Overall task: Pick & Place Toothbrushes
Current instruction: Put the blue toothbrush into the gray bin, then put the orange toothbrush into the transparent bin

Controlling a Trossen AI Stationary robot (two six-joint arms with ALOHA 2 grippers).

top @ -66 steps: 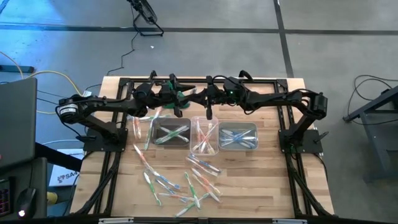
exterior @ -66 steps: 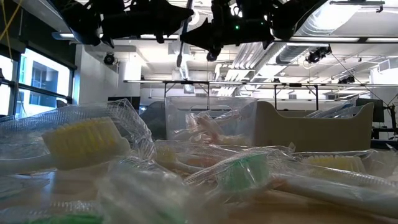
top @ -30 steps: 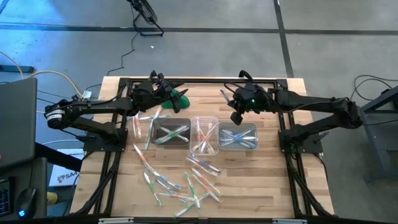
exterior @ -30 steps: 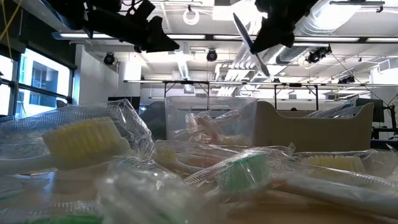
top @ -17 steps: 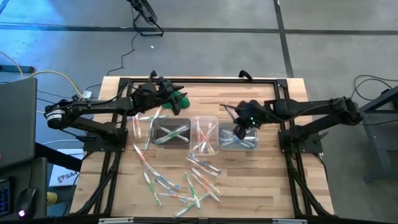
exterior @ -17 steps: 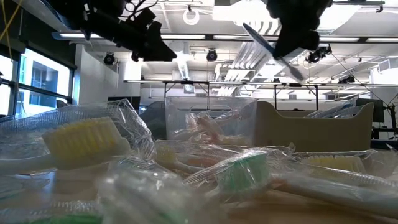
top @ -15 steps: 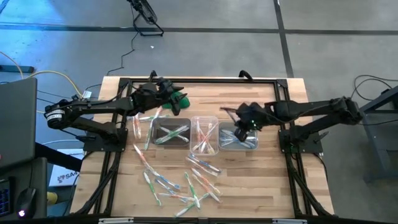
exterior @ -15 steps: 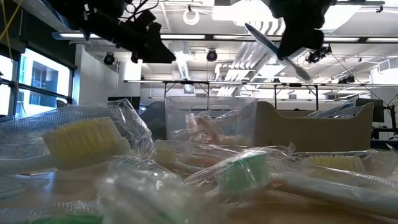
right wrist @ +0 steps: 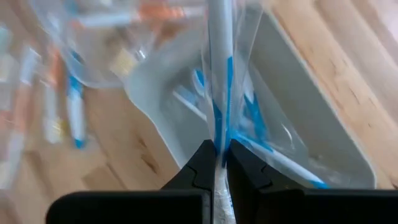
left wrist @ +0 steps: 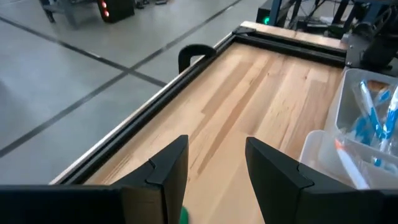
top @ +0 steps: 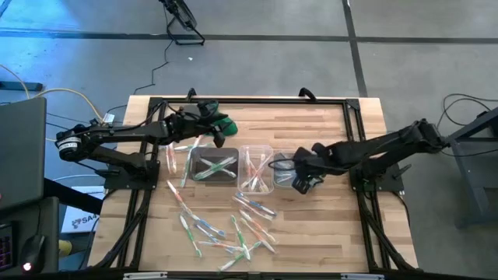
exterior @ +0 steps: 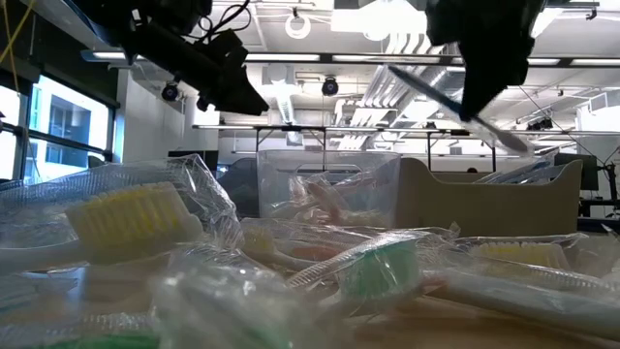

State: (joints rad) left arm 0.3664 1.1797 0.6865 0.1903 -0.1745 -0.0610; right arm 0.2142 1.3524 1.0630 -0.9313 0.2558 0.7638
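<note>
My right gripper (top: pixel 299 182) is shut on a blue-and-white toothbrush in a clear wrapper (exterior: pixel 436 97) and holds it over the right tub (top: pixel 289 173), which has blue toothbrushes in it. Two more tubs stand beside it: the middle one (top: pixel 255 168) with orange-pink brushes and the left one (top: pixel 214 167) with green ones. Several wrapped toothbrushes (top: pixel 233 229) lie loose on the near part of the table. My left gripper (left wrist: pixel 214 168) is open and holds nothing. It hovers at the far left beside the green lump (top: pixel 226 123). My right gripper pinches the wrapped toothbrush partway along its handle (right wrist: pixel 219 138) between its two fingers (right wrist: pixel 202 165). The fingers slant down from above. The brush runs on ahead of them, tilted and lifted clear above the tub (right wrist: pixel 298 124).
A black frame (top: pixel 249 101) runs round the wooden table top. Bare wood (left wrist: pixel 261 93) lies along the far side behind the tubs. In the low view, wrapped brushes (exterior: pixel 378 267) fill the foreground in front of the tubs.
My right gripper has swung toward the table's near edge and sunk, tipping more steeply down. It has carried the toothbrush from behind the tubs to above the right tub. My left gripper has sunk and turned.
</note>
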